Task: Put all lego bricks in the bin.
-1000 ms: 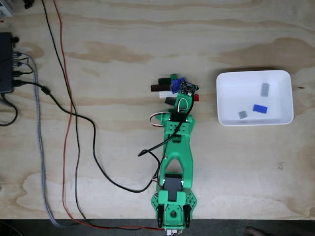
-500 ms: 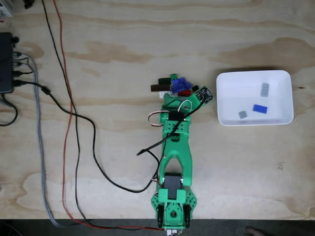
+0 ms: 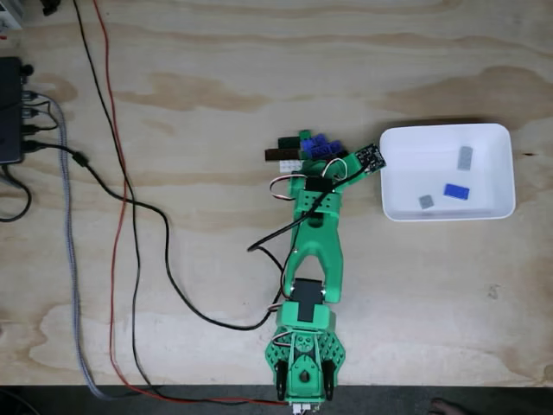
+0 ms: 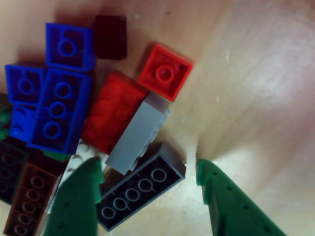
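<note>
**Lining up on the dark brick at the edge of the pile**

From the camera down by the fingers, the gripper [image 4: 150,196] is partly open, nothing between its two green fingers [image 4: 74,201], and it hangs low over the heap of bricks [image 4: 93,113]. A long dark brick [image 4: 140,189] lies slanted, partly in the gap, with a grey brick [image 4: 138,132] leaning on its upper edge and a red brick [image 4: 110,110] just behind that.

In the fixed view the pile [image 3: 304,150] sits on the wooden table [image 3: 216,69], just beside the arm's [image 3: 313,259] tip, and the white bin [image 3: 397,207] lies to the right, near but apart from the heap. Three bricks already rest in it, a blue one [image 3: 456,191] among them.

To do this well, I'd say the fingers should straddle the dark brick across its narrow width, not its length, and come down square so the grey one isn't pinched too. The crowding is the risk: a finger landing on a neighbour would scatter the pile.
</note>
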